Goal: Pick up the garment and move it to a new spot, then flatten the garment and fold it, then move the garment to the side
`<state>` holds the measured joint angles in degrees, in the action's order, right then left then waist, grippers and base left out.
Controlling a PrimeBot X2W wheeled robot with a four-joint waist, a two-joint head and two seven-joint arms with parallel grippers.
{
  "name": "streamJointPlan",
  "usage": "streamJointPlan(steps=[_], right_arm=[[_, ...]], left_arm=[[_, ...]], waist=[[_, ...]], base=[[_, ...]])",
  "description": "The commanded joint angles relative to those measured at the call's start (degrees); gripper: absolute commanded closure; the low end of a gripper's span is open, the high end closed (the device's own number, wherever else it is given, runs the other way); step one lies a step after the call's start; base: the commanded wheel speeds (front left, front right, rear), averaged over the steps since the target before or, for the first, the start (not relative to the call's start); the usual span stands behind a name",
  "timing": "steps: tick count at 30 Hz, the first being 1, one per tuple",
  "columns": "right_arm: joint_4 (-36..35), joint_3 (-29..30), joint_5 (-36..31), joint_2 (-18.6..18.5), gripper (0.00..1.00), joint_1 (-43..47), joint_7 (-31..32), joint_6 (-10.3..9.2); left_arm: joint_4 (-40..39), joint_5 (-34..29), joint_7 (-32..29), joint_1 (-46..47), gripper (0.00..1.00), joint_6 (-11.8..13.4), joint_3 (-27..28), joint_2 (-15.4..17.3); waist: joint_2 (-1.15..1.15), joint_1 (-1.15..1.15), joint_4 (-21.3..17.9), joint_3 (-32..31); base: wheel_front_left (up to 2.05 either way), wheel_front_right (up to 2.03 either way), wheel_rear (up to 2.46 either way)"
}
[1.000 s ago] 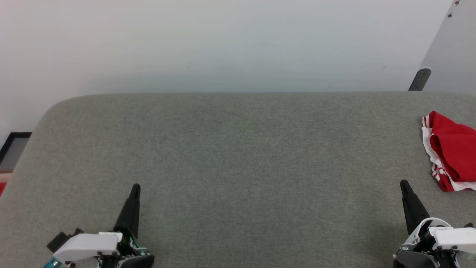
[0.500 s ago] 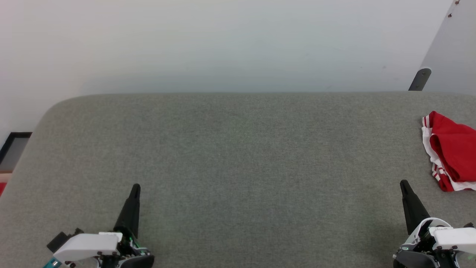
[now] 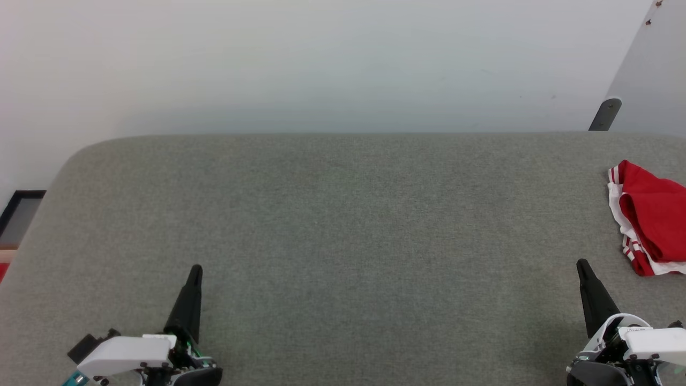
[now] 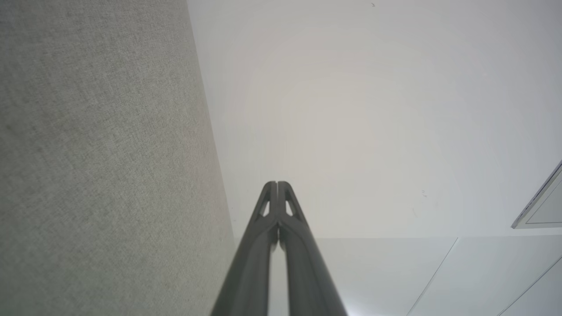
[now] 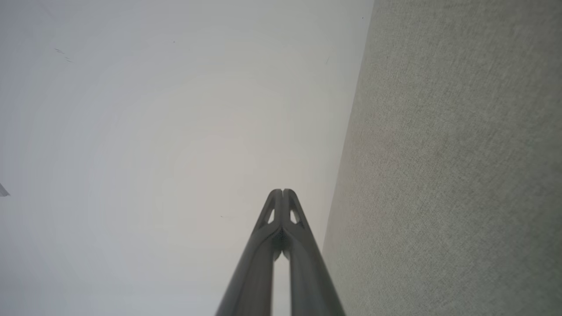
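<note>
Garment [image 3: 651,217], red with white and striped trim, lies folded at the right edge of the frame on the grey fabric tabletop [image 3: 343,225], partly cut off by that edge. Left fingers [image 3: 187,308] rise from the lower left, right fingers [image 3: 596,303] from the lower right, each pair pressed together and holding nothing. The right fingers' tip is near the garment's lower edge, not touching. Pale wall [image 3: 321,64] runs across the top.

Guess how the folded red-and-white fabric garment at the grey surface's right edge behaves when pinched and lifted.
Likely floppy: the red-and-white fabric garment lies in soft rounded folds, so it should drape from a pinch. Probably light, being thin layers. Pushed, it may bunch rather than slide on the textured grey surface.
</note>
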<state>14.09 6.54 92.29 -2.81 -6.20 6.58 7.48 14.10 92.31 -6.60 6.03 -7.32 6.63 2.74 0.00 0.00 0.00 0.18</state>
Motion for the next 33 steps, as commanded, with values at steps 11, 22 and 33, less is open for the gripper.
streamJointPlan(steps=[11,22,33], right_arm=[[-0.1,0.0,0.2,-0.1,1.0,-0.2,0.1,0.02],[-0.1,0.0,0.2,-0.1,1.0,-0.2,0.1,0.02],[-0.1,0.0,0.2,-0.1,1.0,-0.2,0.1,0.02]], left_arm=[[-0.1,0.1,-0.2,0.5,1.0,-0.3,0.1,0.0],[-0.1,0.1,-0.2,0.5,1.0,-0.3,0.1,0.0],[-0.1,0.1,-0.2,0.5,1.0,-0.3,0.1,0.0]], waist=[[0.0,0.0,0.0,0.0],[0.0,0.0,0.0,0.0],[0.0,0.0,0.0,0.0]], base=[[0.0,0.0,0.0],[0.0,0.0,0.0],[0.0,0.0,0.0]])
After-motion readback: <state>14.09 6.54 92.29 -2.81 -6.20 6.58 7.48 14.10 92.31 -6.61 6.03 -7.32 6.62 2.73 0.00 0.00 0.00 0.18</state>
